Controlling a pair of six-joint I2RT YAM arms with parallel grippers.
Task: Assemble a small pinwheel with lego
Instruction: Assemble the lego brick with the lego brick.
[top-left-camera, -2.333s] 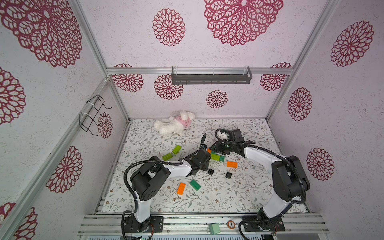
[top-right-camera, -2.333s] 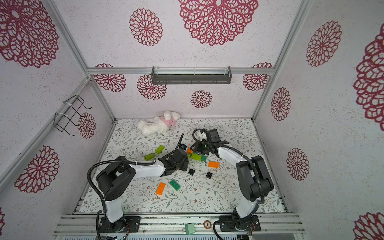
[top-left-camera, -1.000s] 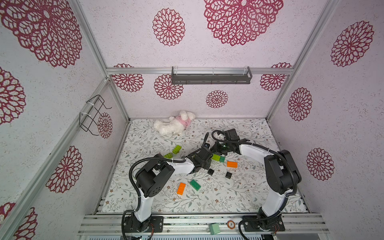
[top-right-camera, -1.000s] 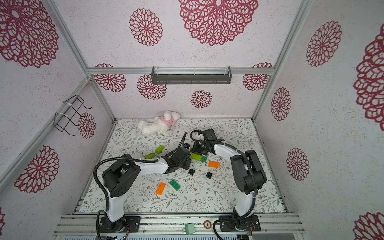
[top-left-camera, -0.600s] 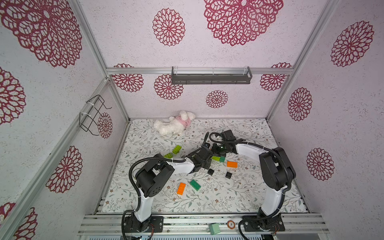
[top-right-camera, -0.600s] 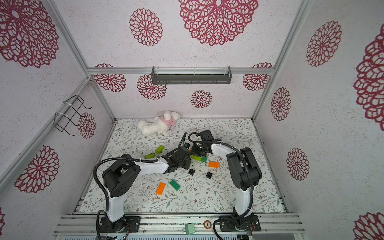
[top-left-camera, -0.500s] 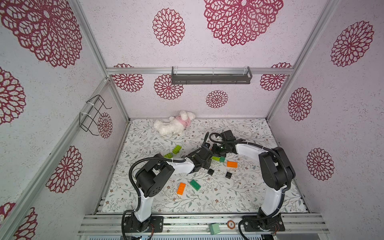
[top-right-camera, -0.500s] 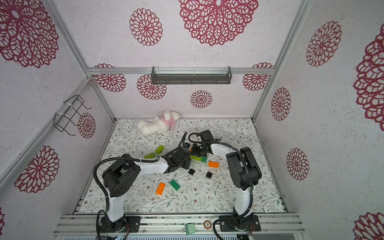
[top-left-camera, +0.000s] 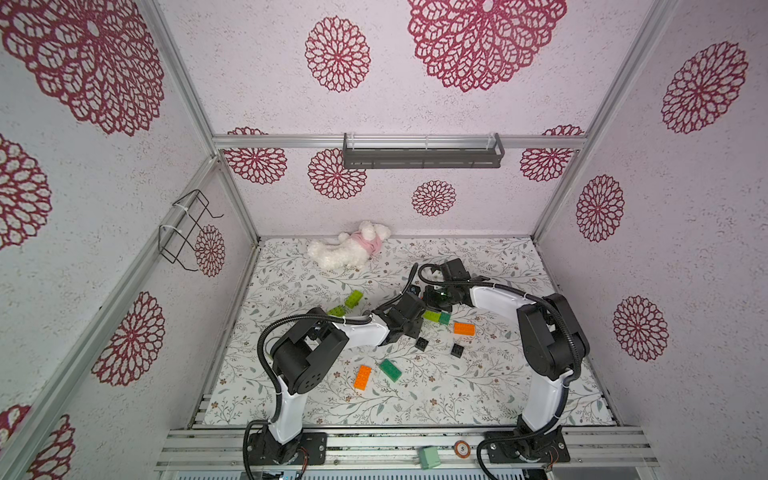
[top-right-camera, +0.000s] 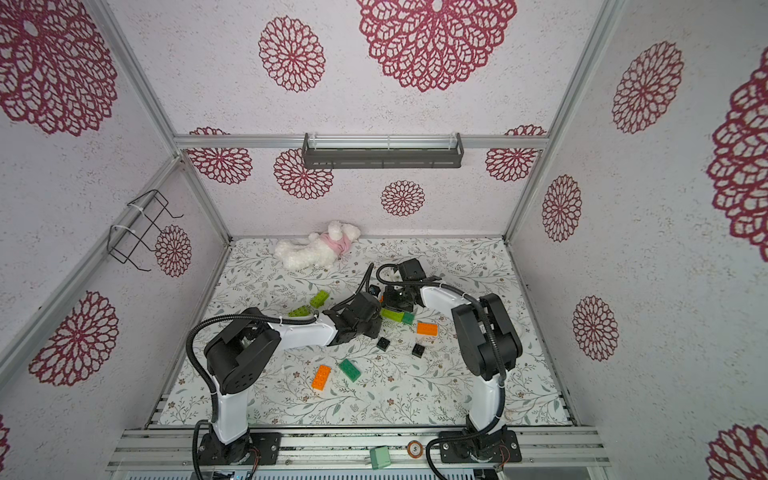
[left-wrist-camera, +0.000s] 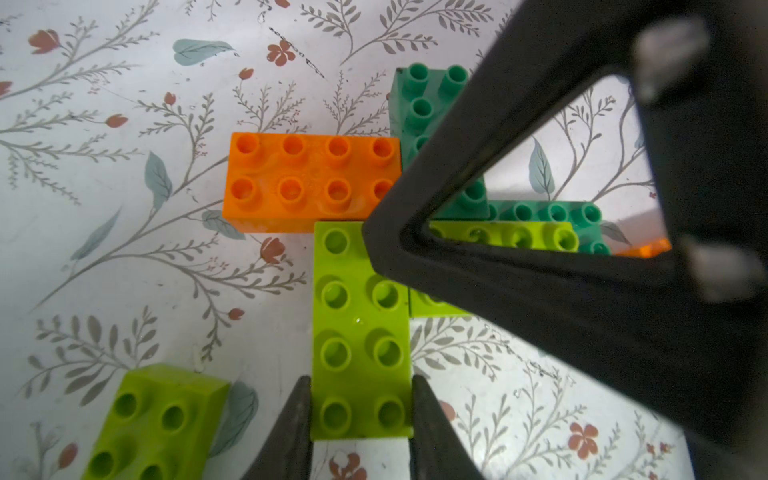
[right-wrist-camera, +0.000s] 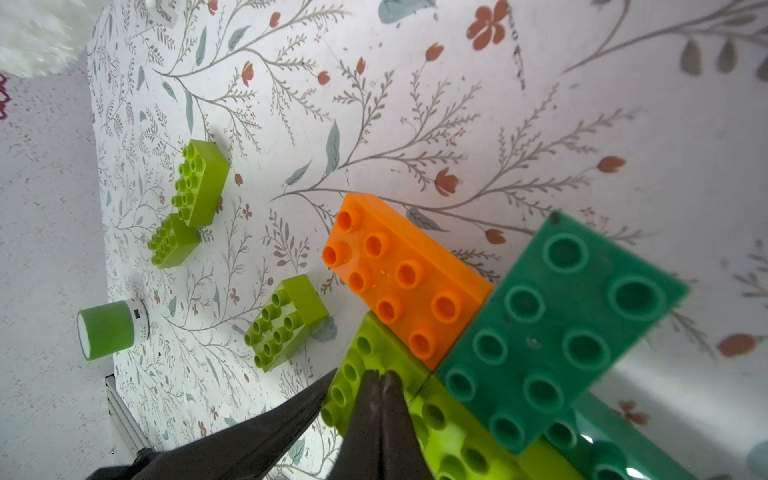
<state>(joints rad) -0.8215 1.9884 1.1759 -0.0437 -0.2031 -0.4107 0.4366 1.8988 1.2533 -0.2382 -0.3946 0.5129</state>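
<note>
Lime green brick (left-wrist-camera: 360, 332) sits pinched at its lower end between the two fingers of the left gripper (left-wrist-camera: 360, 386), bottom centre of the left wrist view. Its upper end is against an orange brick (left-wrist-camera: 309, 178), with a dark green brick (left-wrist-camera: 424, 104) just beside that. Pressed together, the right gripper (right-wrist-camera: 379, 376) sets its tips on that lime brick's studded top at the bottom centre of the right wrist view. Farther out in a top view, loose black squares (top-left-camera: 422, 343) lie below the cluster, a wire basket (top-left-camera: 185, 230) hangs on the left wall and a grey shelf (top-left-camera: 422, 156) on the back wall.
</note>
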